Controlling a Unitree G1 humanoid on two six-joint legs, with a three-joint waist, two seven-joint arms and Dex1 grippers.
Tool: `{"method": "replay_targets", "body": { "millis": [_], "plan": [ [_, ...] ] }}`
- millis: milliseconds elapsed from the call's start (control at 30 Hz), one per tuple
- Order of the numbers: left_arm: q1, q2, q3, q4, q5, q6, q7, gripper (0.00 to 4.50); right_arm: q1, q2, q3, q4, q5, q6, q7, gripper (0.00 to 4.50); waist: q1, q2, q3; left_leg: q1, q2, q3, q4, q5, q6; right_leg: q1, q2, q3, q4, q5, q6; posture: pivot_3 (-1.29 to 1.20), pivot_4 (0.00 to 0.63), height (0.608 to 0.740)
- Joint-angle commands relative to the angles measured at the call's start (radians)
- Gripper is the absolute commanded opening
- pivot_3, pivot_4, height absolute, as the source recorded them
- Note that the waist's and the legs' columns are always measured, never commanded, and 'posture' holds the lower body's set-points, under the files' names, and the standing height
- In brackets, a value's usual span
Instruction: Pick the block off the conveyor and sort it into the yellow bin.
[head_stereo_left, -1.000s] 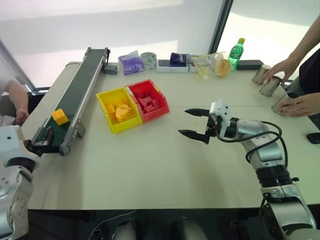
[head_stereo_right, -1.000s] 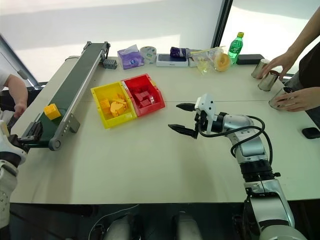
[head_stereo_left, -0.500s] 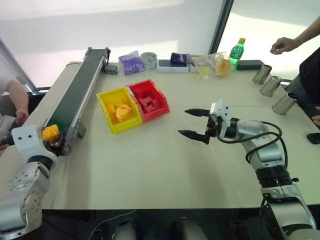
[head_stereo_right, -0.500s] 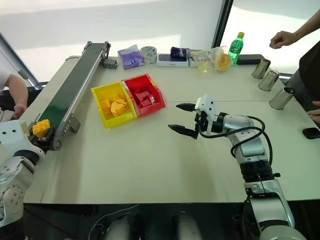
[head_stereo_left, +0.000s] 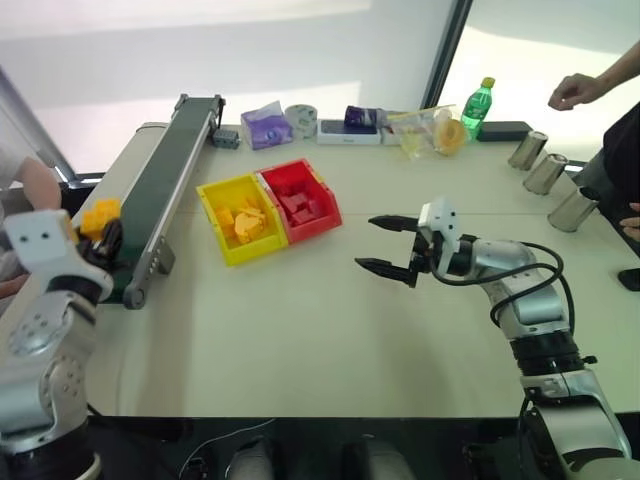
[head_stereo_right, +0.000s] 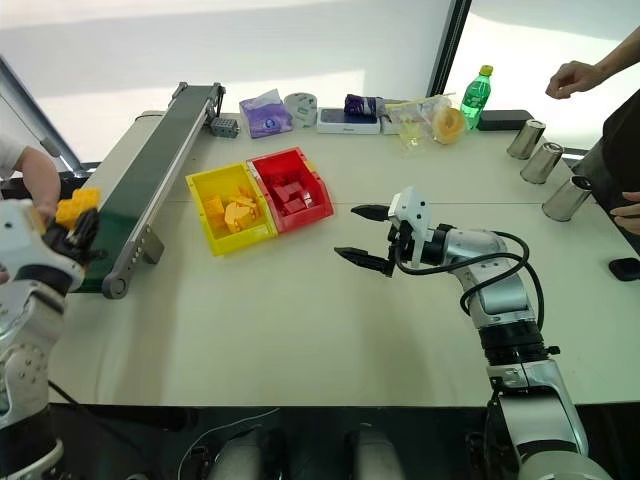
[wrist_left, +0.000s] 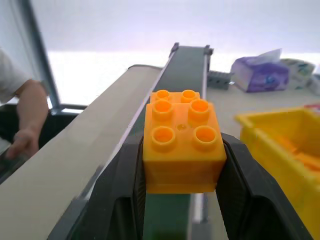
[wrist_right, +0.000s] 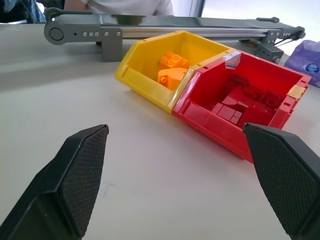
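Observation:
The yellow-orange block (wrist_left: 182, 145) is clamped between the fingers of my left gripper (head_stereo_left: 104, 228), which is shut on it and holds it lifted just left of the conveyor's (head_stereo_left: 160, 185) near end. The block (head_stereo_right: 75, 207) sits upright with its studs up. The yellow bin (head_stereo_left: 245, 255) stands on the table right of the belt, with yellow-orange pieces piled inside it. My right gripper (head_stereo_left: 366, 242) hovers open over the middle of the table, pointing toward the bins, with nothing between its fingers (wrist_right: 75, 175).
A red bin (head_stereo_left: 327, 215) with red pieces adjoins the yellow one. A person's arm (head_stereo_left: 30, 185) is at the far left by the conveyor. Another person's hand (head_stereo_left: 570, 90), metal cups (head_stereo_left: 545, 172), a green bottle (head_stereo_left: 473, 103) and packets (head_stereo_left: 264, 127) are along the back.
My left gripper closed on the block at the belt's near end and lifted it up off the belt. The person on the right took both hands off the cups. My right arm stayed still.

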Motion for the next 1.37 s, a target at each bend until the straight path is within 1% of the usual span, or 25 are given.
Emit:
{"method": "replay_targets", "body": {
  "millis": [33,100,233,367,433,500,567,600,767,967,1000,1067,1167,1267,1367],
  "plan": [
    [-0.142,-0.008,-0.161,0.136,0.075,-0.027,-0.023,1.34,-0.004,-0.002,-0.023,-0.031,0.017,-0.008,-0.007,4.5,0.0,0.0,0.0,0.0,0.0,0.0,0.0,0.0,0.0,0.001,0.0,0.0,0.0,0.0,0.0,0.0,0.15,0.74],
    [-0.205,-0.01,-0.255,0.241,0.136,-0.05,-0.051,1.34,-0.002,0.0,-0.019,-0.03,0.013,-0.012,-0.01,4.5,-0.002,0.0,0.0,0.001,-0.002,0.0,0.0,0.0,0.0,0.001,0.001,0.0,0.0,0.0,0.0,0.0,0.15,0.74],
    [-0.313,-0.076,-0.303,0.47,0.178,-0.192,-0.092,1.34,0.01,-0.009,-0.027,-0.056,0.018,-0.004,-0.022,4.5,-0.01,0.0,0.0,0.0,-0.002,0.001,-0.001,0.0,0.0,-0.001,0.001,0.0,0.0,0.0,0.0,0.0,0.15,0.74],
    [-0.351,-0.107,-0.301,0.592,0.199,-0.256,-0.097,1.34,0.031,-0.032,-0.041,-0.084,0.022,0.008,-0.032,4.5,-0.01,0.0,0.0,0.0,-0.001,0.002,-0.002,0.001,-0.001,-0.003,0.002,0.0,0.0,0.0,0.0,0.0,0.15,0.74],
    [-0.357,-0.117,-0.3,0.616,0.2,-0.28,-0.106,2.41,0.045,-0.043,-0.047,-0.095,0.025,0.01,-0.034,4.5,-0.008,0.0,0.0,-0.001,-0.001,0.002,-0.001,0.001,-0.001,-0.003,0.001,0.0,0.0,0.0,0.0,0.0,0.15,0.74],
    [-0.358,-0.13,-0.302,0.616,0.179,-0.299,-0.146,3.28,0.055,-0.049,-0.048,-0.104,0.03,0.012,-0.038,4.5,-0.006,0.0,0.0,-0.001,-0.001,0.003,-0.001,0.001,-0.001,-0.003,0.001,0.0,0.0,0.0,0.0,0.0,0.15,0.74],
    [-0.354,-0.134,-0.308,0.61,0.18,-0.302,-0.167,4.35,0.061,-0.051,-0.048,-0.109,0.034,0.014,-0.04,4.5,-0.004,0.0,0.0,-0.001,-0.001,0.003,0.0,0.001,-0.001,-0.003,0.002,0.0,0.0,0.0,0.0,0.0,0.15,0.74],
    [-0.352,-0.136,-0.307,0.607,0.186,-0.306,-0.164,4.46,0.062,-0.051,-0.048,-0.11,0.035,0.014,-0.041,4.5,-0.004,0.0,0.0,-0.001,-0.001,0.002,0.0,0.001,-0.001,-0.002,0.002,0.0,0.0,0.0,0.0,0.0,0.15,0.74],
    [-0.301,-0.131,-0.265,0.499,0.13,-0.272,-0.192,4.46,0.058,-0.044,-0.042,-0.091,0.032,0.004,-0.036,4.5,-0.006,0.0,0.0,-0.001,-0.001,0.002,0.0,0.001,-0.001,-0.002,0.002,0.0,0.0,0.0,0.001,0.0,0.15,0.74],
    [-0.17,-0.063,-0.218,0.293,0.109,-0.216,-0.199,4.46,0.049,-0.037,-0.032,-0.07,0.027,-0.007,-0.025,4.5,-0.011,0.0,0.0,0.0,0.0,0.002,0.0,0.001,-0.001,-0.002,0.001,0.0,0.0,0.0,0.0,0.0,0.15,0.74],
    [-0.116,-0.03,-0.188,0.223,0.069,-0.188,-0.234,4.46,0.045,-0.037,-0.031,-0.064,0.026,-0.01,-0.022,4.5,-0.009,0.0,0.0,0.0,0.001,0.002,0.0,0.001,-0.001,-0.002,0.001,0.0,0.0,0.0,0.0,0.0,0.15,0.74],
    [-0.053,0.009,-0.151,0.139,0.013,-0.149,-0.275,4.46,0.04,-0.037,-0.03,-0.055,0.026,-0.013,-0.018,4.5,-0.012,0.0,0.0,0.0,0.001,0.002,0.0,0.001,-0.001,-0.002,0.001,0.001,0.0,0.0,0.0,0.0,0.15,0.74],
    [0.087,0.1,-0.044,0.003,-0.08,-0.113,-0.369,4.46,0.034,-0.043,-0.028,-0.041,0.025,-0.019,-0.005,4.5,-0.011,0.0,0.0,0.0,0.002,0.002,-0.001,0.001,-0.001,-0.002,0.001,0.001,0.0,0.0,0.0,0.0,0.15,0.74],
    [0.202,0.168,0.055,-0.032,-0.123,-0.084,-0.421,4.46,0.026,-0.047,-0.027,-0.028,0.023,-0.022,0.003,4.5,-0.01,0.0,0.0,0.0,0.002,0.002,-0.001,0.001,-0.001,-0.002,0.0,0.001,0.0,0.0,0.0,0.0,0.15,0.74],
    [0.292,0.205,0.129,-0.026,-0.136,-0.118,-0.487,4.46,0.017,-0.046,-0.025,-0.027,0.024,-0.015,0.005,4.5,-0.007,0.0,0.0,0.0,0.001,0.001,-0.001,0.0,-0.001,-0.002,0.0,0.0,0.0,0.0,0.0,0.0,0.15,0.74]
  ]
}}
